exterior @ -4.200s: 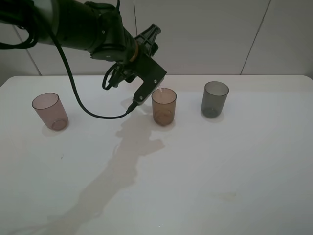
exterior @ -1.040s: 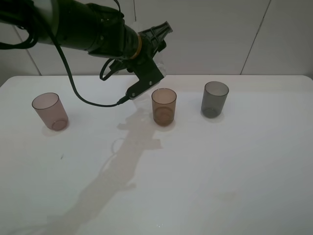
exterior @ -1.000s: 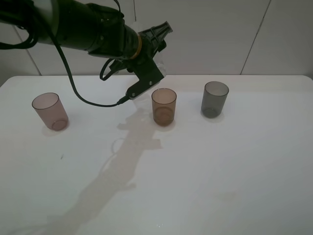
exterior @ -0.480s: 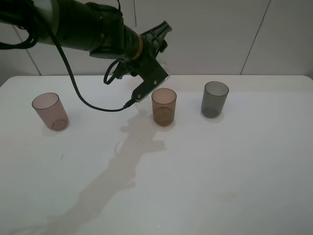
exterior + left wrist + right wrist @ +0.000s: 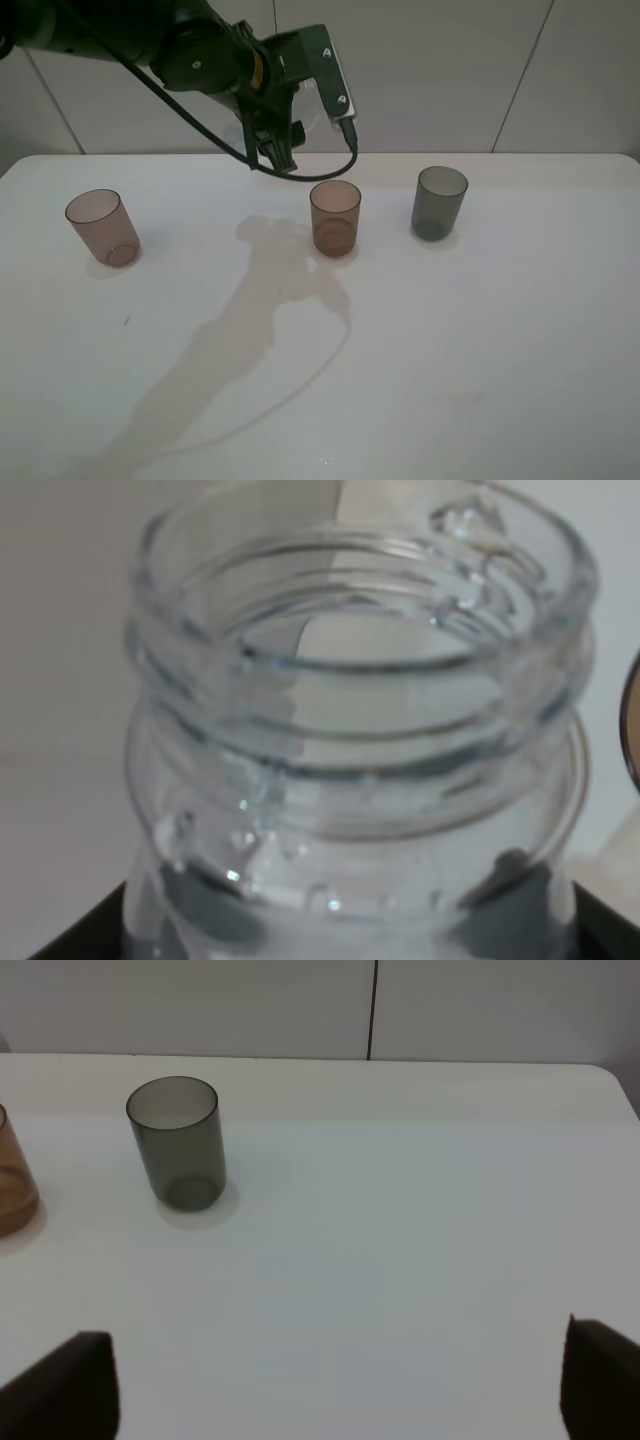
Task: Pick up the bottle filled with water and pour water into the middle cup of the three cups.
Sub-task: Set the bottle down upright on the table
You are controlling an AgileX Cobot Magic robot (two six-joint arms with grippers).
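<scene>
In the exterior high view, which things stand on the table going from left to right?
Pinkish-brown cup → amber middle cup → dark grey cup.

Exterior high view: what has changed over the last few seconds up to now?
The left gripper has rotated and lifted away from the middle cup: its wrist camera, earlier hanging by the cup's rim, now sits on top, and the gripper points downward behind the cup. The left wrist view shows the bottle still held, neck up. The three cups have not moved.
</scene>
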